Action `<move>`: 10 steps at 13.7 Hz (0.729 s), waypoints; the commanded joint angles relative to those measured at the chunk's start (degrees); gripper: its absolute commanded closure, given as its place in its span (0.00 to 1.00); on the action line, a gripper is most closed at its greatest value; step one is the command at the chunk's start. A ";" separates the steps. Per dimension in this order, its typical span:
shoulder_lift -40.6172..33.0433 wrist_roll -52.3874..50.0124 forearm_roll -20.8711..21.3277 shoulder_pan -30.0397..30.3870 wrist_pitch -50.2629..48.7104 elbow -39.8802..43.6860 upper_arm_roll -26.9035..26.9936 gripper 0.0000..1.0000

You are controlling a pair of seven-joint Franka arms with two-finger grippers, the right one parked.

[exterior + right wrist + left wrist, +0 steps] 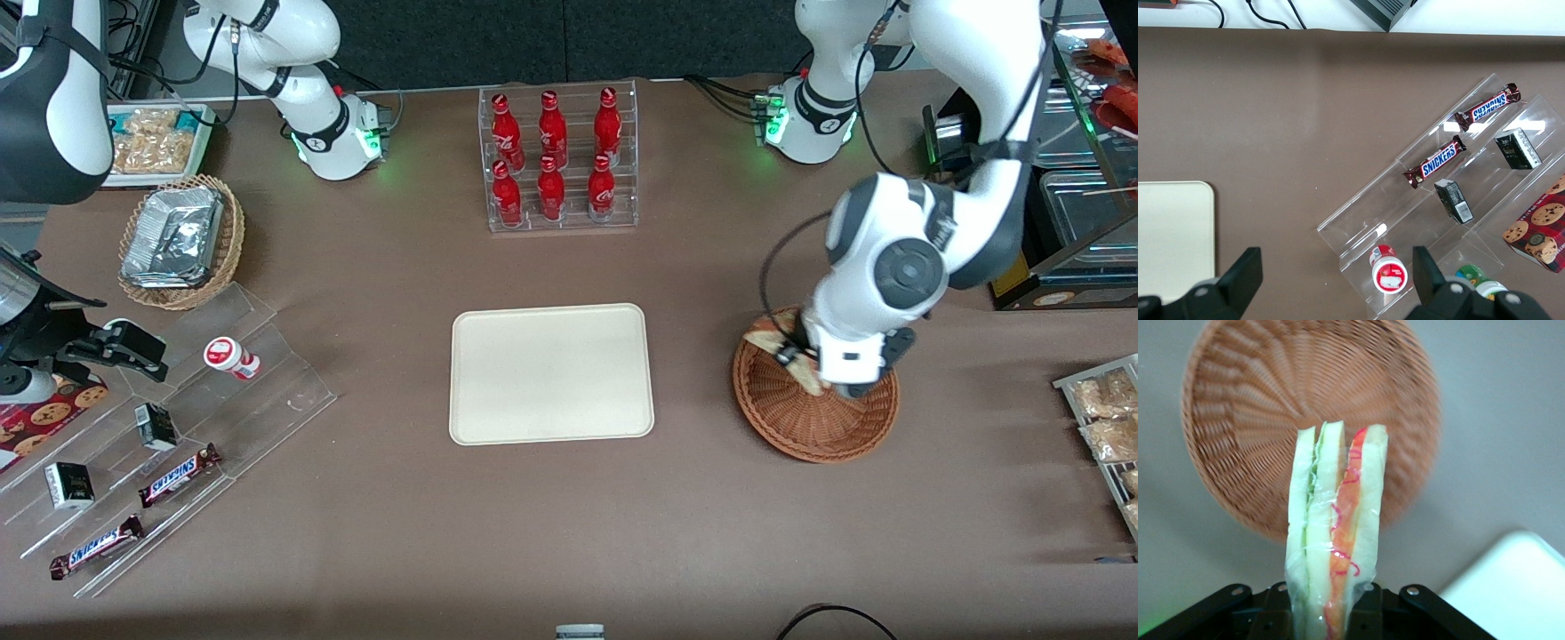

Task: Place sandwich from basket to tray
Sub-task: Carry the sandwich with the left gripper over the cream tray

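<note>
The gripper hangs above the basket at the right of the front view, clamped on the sandwich, which is lifted clear of the weave. The tray lies bare at the frame's centre, apart from the basket.

We see a shiny clear wrap on the soft white sandwich, held above the rough woven basket by the black gripper (matt plastic, it looks). The tray looks smooth, matt plastic.
</note>
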 commanded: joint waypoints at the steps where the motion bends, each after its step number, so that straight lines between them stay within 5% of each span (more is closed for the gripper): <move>1: 3.34 0.56 0.70 -5.86 -2.15 6.68 -2.03 1.00; 4: 11.93 0.47 6.05 -15.87 -2.15 16.58 -2.03 1.00; 10: 28.21 6.80 8.53 -26.09 3.63 31.30 -1.94 0.94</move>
